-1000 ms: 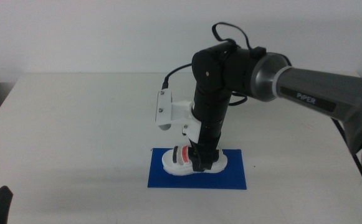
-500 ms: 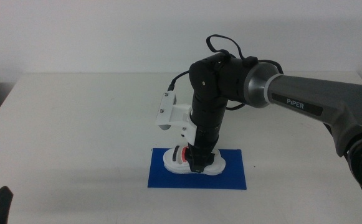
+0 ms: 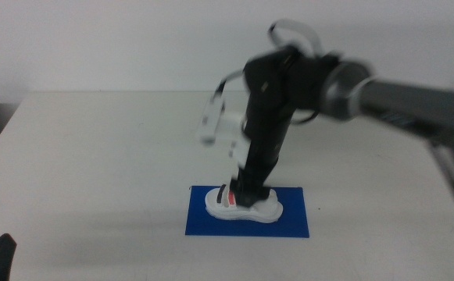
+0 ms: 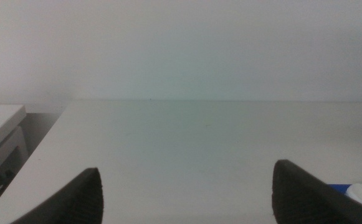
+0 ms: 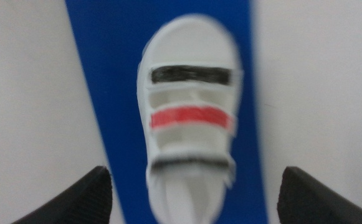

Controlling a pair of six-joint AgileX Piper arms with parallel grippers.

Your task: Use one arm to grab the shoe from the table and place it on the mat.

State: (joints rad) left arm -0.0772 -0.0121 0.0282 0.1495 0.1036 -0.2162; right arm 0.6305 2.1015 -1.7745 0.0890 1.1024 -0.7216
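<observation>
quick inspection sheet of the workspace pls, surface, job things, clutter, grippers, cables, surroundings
surface: white table, bare apart from the mat.
job's things: shoe rests on the blue mat, sole down; black and red straps show in the right wrist view.
clutter: nothing seen.
grippers: right gripper above the shoe, jaws spread wider than it, not gripping; left gripper open, waiting at the table's near left corner.
cables: black cable loops over the right arm, which is motion-blurred.
surroundings: plain white wall; a white unit edge beside the table, unclear.
</observation>
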